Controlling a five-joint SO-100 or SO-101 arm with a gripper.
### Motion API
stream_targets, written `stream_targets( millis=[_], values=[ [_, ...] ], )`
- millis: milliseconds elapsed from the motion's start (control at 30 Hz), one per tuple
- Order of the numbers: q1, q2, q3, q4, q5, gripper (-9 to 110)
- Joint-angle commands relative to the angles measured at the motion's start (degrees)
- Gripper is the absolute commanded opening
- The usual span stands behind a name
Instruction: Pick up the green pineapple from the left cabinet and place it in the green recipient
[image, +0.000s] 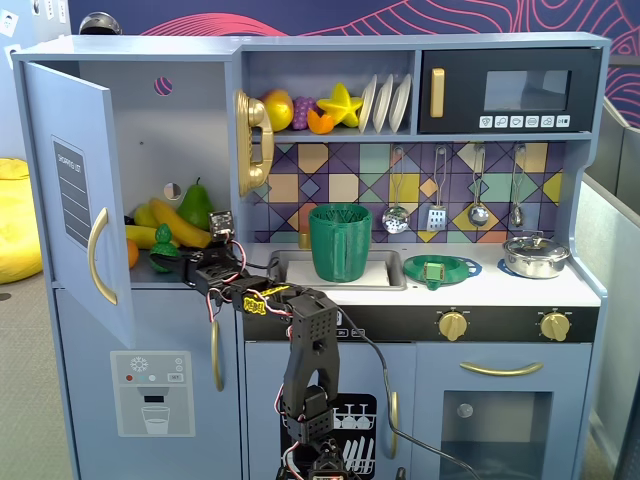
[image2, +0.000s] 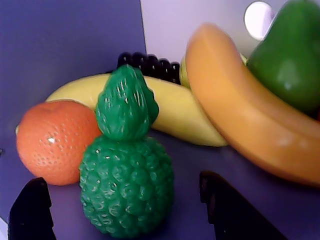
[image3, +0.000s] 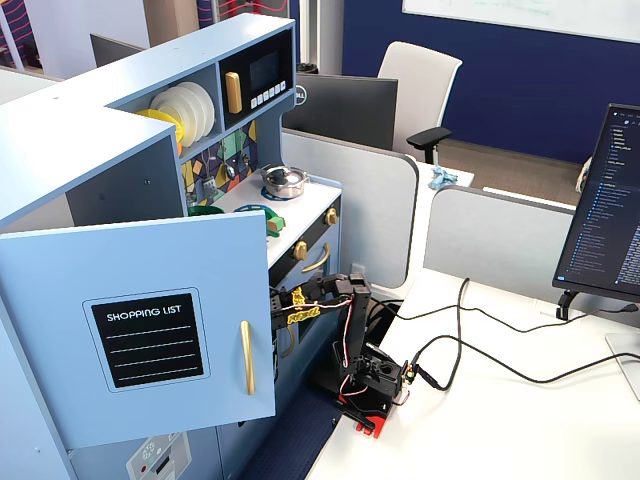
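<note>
I am reaching into the left cabinet, its door swung open, and my gripper is spread wide with the green pineapple standing upright between my two fingers, neither touching it yet as far as I can tell. It sits on the shelf just beside an orange, with bananas behind. I judge this the grasping step: next I must close on the bumpy body, lift clear, and carry it to the green cup in the sink.
</note>
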Motion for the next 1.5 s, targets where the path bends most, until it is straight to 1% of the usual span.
stream_targets(
  millis=[0,800,833,867,900,933,1033,1100,1200,1267,1467],
  values=[
    [0.53,-0.62,-5.89,-1.23,0.62,32],
    [-2.37,-16.61,-23.82,2.99,0.09,32],
    [-2.72,-16.96,-24.52,3.60,-0.79,28],
    [-2.99,-17.40,-25.14,4.75,-1.93,21],
    [-3.25,-17.49,-25.49,6.50,-4.13,5],
    [-3.34,-17.49,-25.93,7.73,-4.13,0],
    [-3.69,-16.61,-26.02,7.65,-3.25,0],
    [-4.04,-13.71,-25.75,8.17,-4.75,0],
    [-4.39,-5.01,-22.94,14.24,-14.41,0],
    [-5.27,1.76,-19.25,17.23,-18.81,0],
    [-10.02,23.55,-7.21,26.89,-25.05,0]
  ],
)
